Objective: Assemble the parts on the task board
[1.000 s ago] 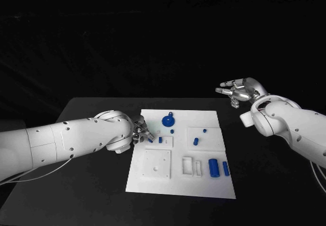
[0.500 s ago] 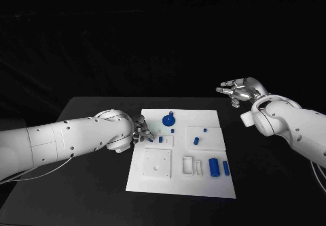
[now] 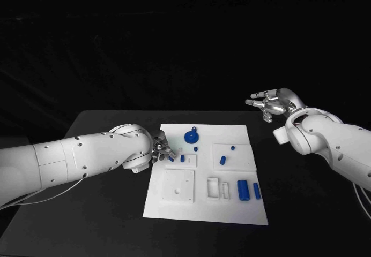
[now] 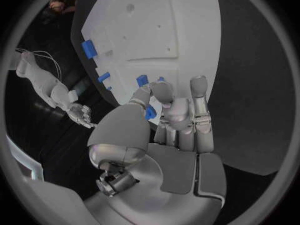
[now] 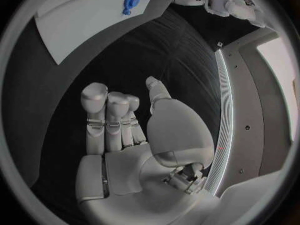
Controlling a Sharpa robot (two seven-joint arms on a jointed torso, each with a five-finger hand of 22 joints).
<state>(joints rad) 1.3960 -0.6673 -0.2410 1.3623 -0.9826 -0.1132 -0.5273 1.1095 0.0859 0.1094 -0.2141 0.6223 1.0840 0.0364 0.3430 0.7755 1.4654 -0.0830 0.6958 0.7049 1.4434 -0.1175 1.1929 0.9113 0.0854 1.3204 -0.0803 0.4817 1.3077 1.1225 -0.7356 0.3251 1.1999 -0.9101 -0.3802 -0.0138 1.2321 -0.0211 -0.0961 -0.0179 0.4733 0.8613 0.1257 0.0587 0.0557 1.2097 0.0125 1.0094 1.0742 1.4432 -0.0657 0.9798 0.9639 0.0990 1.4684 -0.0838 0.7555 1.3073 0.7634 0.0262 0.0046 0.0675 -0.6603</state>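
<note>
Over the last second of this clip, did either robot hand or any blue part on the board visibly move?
Nothing visibly changed. The left robot hand stays at the task board's left edge, fingertips curled around a small blue part, and the right robot hand still hovers raised off the board's far right, holding nothing. The other blue parts lie where they were.
</note>
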